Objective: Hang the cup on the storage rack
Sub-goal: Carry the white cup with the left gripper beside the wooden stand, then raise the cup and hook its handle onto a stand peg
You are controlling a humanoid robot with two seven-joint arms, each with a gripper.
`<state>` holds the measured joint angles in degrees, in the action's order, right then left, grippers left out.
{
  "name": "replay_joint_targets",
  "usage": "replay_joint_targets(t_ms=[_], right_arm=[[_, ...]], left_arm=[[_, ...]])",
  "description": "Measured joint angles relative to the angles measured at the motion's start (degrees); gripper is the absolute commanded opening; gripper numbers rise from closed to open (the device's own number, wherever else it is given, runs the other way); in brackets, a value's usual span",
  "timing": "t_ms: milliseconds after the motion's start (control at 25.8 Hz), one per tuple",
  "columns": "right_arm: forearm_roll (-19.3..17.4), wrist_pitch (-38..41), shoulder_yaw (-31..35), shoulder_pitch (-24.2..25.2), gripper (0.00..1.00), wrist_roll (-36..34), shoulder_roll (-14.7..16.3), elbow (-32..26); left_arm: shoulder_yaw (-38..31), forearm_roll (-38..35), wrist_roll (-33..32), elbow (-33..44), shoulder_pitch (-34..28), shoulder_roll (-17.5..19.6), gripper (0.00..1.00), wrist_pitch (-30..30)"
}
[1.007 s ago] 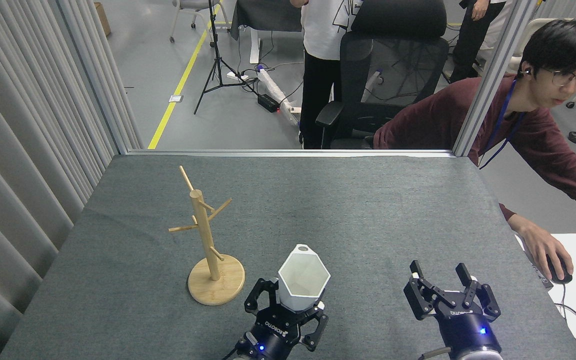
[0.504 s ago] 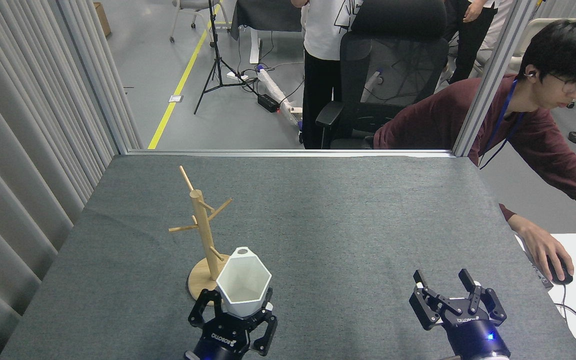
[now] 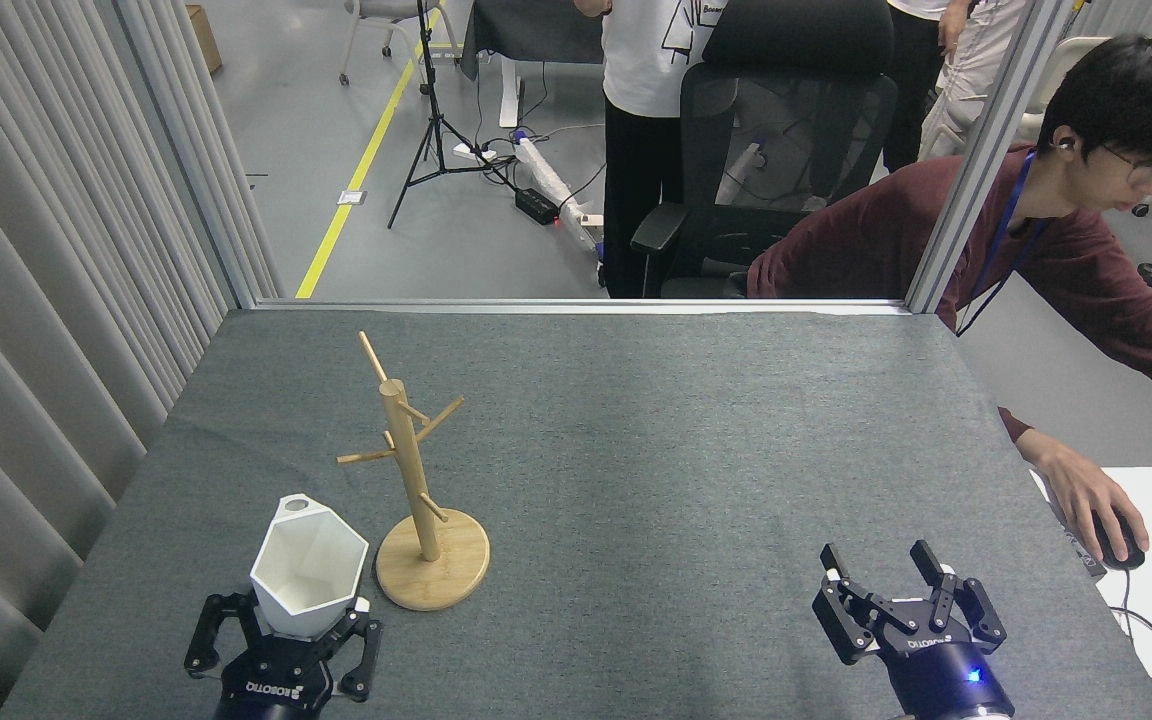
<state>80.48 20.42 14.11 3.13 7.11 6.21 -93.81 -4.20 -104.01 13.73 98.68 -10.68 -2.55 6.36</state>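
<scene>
Right now the cup (image 3: 308, 562) is clamped in my left tool (image 3: 282, 652), off the bench (image 3: 696, 430) near its front left corner and just to the left of the storage rack (image 3: 414, 478). It is a white faceted cup with a hexagonal rim. Its mouth opens up toward my camera, so its long axis runs roughly upright, leaning back toward me. The small tab with its round hole (image 3: 295, 505) sits on the far edge of the rim, pointing away from me. The tool's fingers close on the cup's lower body, which hides the base.

I judge this to be the carrying step: the cup is gripped and beside the rack, but nothing hangs on any peg yet. The closest candidate is the thin peg (image 3: 364, 457) jutting left from the post, above and beyond the cup. Next I would need to raise the cup and bring the tab's hole over that peg's tip, then ease it down. The hole looks small, so alignment will be tight, and a bump could tip the light rack.

My right tool (image 3: 884, 576) hangs with its fingers apart, holding nothing, well apart from the rack.
</scene>
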Motion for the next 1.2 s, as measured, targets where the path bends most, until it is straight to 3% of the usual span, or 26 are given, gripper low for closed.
replay_joint_targets(t_ms=[349,542,891,1201], right_arm=[[0.2,2.0,-0.2,1.6,1.0,-0.5,-0.3,-0.4],[0.3,7.3,0.0,5.2,1.0,-5.2,-0.4,-2.0],[2.0,7.7,0.6,9.4,1.0,-15.3,-1.6,-2.6],[2.4,5.9,0.7,10.5,1.0,-16.9,-2.5,-2.1]], left_arm=[[-4.8,-10.8,-0.2,-6.0,7.7,-1.3,0.41,-1.6],[-5.0,-12.2,0.0,-7.7,10.4,-1.5,0.41,-1.7],[-5.0,-13.7,0.1,-11.5,12.9,-1.6,0.42,-1.9],[-4.9,-17.0,0.4,-11.6,13.7,-2.2,0.42,-2.1]])
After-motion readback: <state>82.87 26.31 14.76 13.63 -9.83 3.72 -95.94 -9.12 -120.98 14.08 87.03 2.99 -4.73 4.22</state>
